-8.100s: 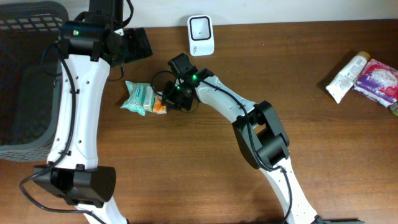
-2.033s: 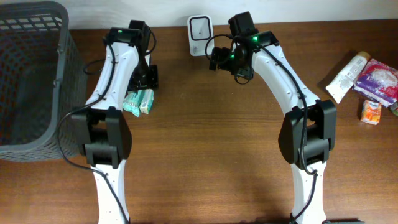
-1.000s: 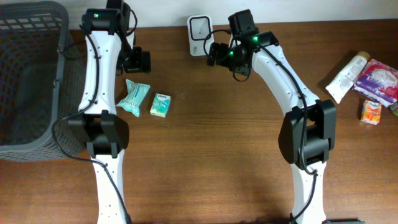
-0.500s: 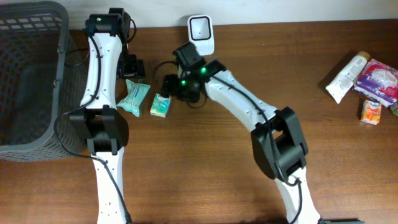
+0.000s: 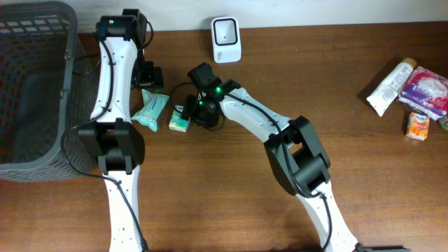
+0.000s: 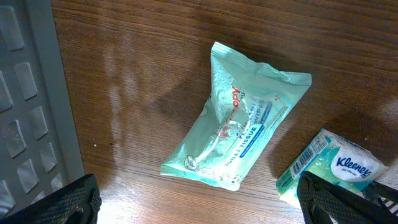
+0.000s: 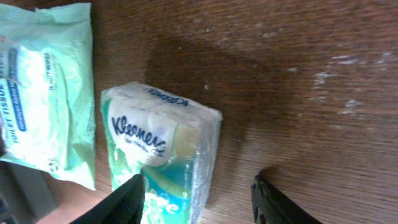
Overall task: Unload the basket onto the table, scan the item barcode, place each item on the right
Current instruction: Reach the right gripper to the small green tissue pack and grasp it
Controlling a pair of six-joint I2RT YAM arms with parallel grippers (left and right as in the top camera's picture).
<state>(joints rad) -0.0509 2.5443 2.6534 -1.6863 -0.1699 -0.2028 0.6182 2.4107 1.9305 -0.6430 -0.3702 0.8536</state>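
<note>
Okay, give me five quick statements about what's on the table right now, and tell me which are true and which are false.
1. The Kleenex pack lies on the table beside the wipes pack. True.
2. The left gripper is holding the wipes pack. False: its jaws stand wide open and the pack lies free on the table.
3. The white scanner stands near the table's far edge, apart from both packs. True.
4. The Kleenex pack is inside the grey basket. False: it lies on the table, outside the basket.
5. The right gripper is far from both packs. False: it is right at the Kleenex pack, jaws apart.
</note>
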